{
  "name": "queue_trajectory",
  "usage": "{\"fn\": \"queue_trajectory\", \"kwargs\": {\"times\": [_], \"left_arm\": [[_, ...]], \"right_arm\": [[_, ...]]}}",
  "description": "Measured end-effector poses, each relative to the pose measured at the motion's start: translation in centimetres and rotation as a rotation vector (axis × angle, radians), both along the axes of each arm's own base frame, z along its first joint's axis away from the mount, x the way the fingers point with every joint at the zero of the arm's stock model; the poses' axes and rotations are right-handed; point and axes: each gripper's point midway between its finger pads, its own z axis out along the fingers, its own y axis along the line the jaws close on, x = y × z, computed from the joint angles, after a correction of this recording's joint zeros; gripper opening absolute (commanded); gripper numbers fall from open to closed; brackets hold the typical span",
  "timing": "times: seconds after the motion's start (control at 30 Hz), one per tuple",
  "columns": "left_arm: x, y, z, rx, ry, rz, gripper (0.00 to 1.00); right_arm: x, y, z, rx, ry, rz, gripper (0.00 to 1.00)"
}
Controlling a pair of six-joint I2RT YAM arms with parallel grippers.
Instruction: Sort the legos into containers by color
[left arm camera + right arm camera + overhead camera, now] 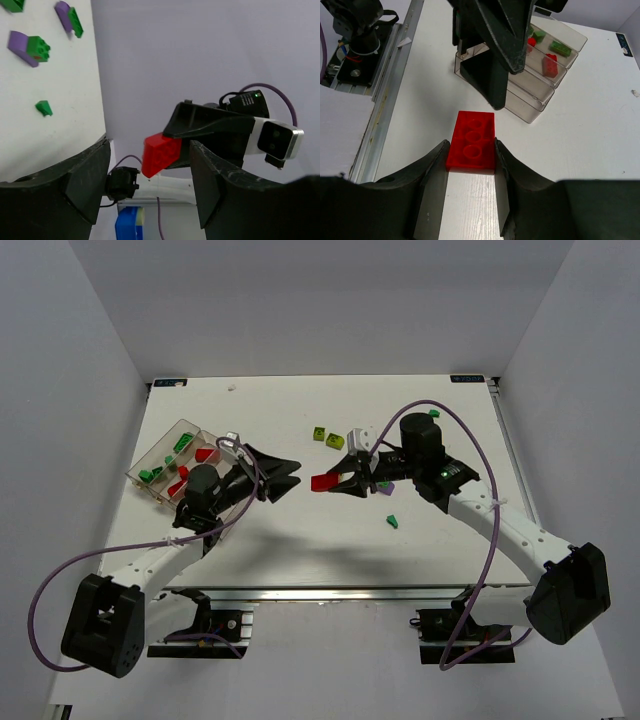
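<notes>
- Right claw (338,481) has the red brick (322,482) pinched by its sides, held up over mid-desk and pointed straight at the left claw (296,474)
- Left claw is spread wide with nothing in it, its tips just beside the brick's free end
- This reads as a hand-over: the tray (156,450) sits by the left edge of the desk (300,400), on the left arm's side
- Next call: left claw slides over the free end and shuts squarely, and only then should the right let go, or the brick drops
- After that it belongs in a lane already showing red, not one with green
- Tray lanes hold a few reds and greens
- Loose on the desk: two yellow-green bricks (319,434) toward the far edge, and a green one (392,521) closer to the near edge
- Desk is plain white, and pale bare walls close it in on the left, right and far sides
</notes>
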Motion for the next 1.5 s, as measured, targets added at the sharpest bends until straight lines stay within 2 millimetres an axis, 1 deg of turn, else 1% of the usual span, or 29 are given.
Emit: {"fn": "queue_trajectory", "kwargs": {"times": [0.13, 0.3, 0.5, 0.63, 0.77, 0.9, 0.93, 1.0, 1.03, 1.07, 1.13, 1.17, 1.23, 1.27, 1.33, 1.37, 1.43, 1.5], "left_arm": [[-0.6, -1.3, 0.8, -0.039, -0.019, -0.038, 0.70], [-0.9, -2.3, 0.9, -0.061, -0.020, -0.069, 0.65], [-1.3, -2.7, 1.6, -0.084, -0.038, -0.086, 0.62], [-1.6, -2.9, 2.3, -0.104, -0.059, -0.096, 0.61], [-1.8, -3.0, 2.6, -0.113, -0.068, -0.102, 0.59], [-1.5, -3.0, 2.4, -0.118, -0.059, -0.093, 0.53], [-1.4, -3.0, 2.4, -0.118, -0.057, -0.090, 0.49], [-1.2, -3.0, 2.2, -0.119, -0.049, -0.082, 0.46], [-1.1, -3.0, 2.2, -0.119, -0.047, -0.078, 0.44], [-1.1, -2.9, 2.2, -0.119, -0.047, -0.075, 0.38], [-1.0, -2.9, 2.2, -0.123, -0.045, -0.068, 0.33], [-1.0, -2.8, 2.2, -0.126, -0.047, -0.066, 0.28], [-1.0, -2.7, 2.2, -0.134, -0.047, -0.061, 0.22], [-1.0, -2.7, 2.2, -0.137, -0.046, -0.060, 0.16], [-1.0, -2.7, 2.3, -0.142, -0.047, -0.056, 0.09], [-1.0, -2.7, 2.4, -0.145, -0.047, -0.055, 0.07], [-1.3, -2.9, 2.6, -0.150, -0.056, -0.072, 0.04], [-1.6, -3.0, 2.5, -0.140, -0.056, -0.085, 0.00]], "right_arm": [[0.4, 0.3, 0.1, 0.010, -0.009, -0.022, 0.00], [0.7, 0.7, 0.9, 0.035, -0.022, -0.040, 0.00], [0.6, 1.4, 1.4, 0.057, -0.019, -0.041, 0.00], [0.7, 2.0, 1.2, 0.061, -0.001, -0.045, 0.00], [1.0, 2.5, 1.1, 0.068, 0.018, -0.052, 0.00], [1.3, 2.9, 1.2, 0.081, 0.022, -0.065, 0.00], [1.4, 2.9, 1.2, 0.083, 0.024, -0.067, 0.00], [1.6, 3.0, 1.3, 0.087, 0.024, -0.074, 0.00], [1.6, 3.0, 1.3, 0.088, 0.023, -0.077, 0.02], [1.6, 3.0, 1.5, 0.092, 0.020, -0.078, 0.03], [1.7, 3.1, 1.7, 0.100, 0.014, -0.079, 0.09], [1.7, 3.1, 1.7, 0.101, 0.015, -0.079, 0.10], [1.7, 3.2, 1.7, 0.101, 0.021, -0.082, 0.22], [1.7, 3.2, 1.7, 0.102, 0.021, -0.083, 0.37], [1.8, 3.2, 1.8, 0.106, 0.018, -0.085, 0.52], [1.8, 3.3, 1.9, 0.108, 0.017, -0.088, 0.64], [2.0, 3.4, 1.7, 0.103, 0.015, -0.104, 0.72], [2.2, 3.4, 1.2, 0.094, 0.015, -0.124, 0.89]]}}
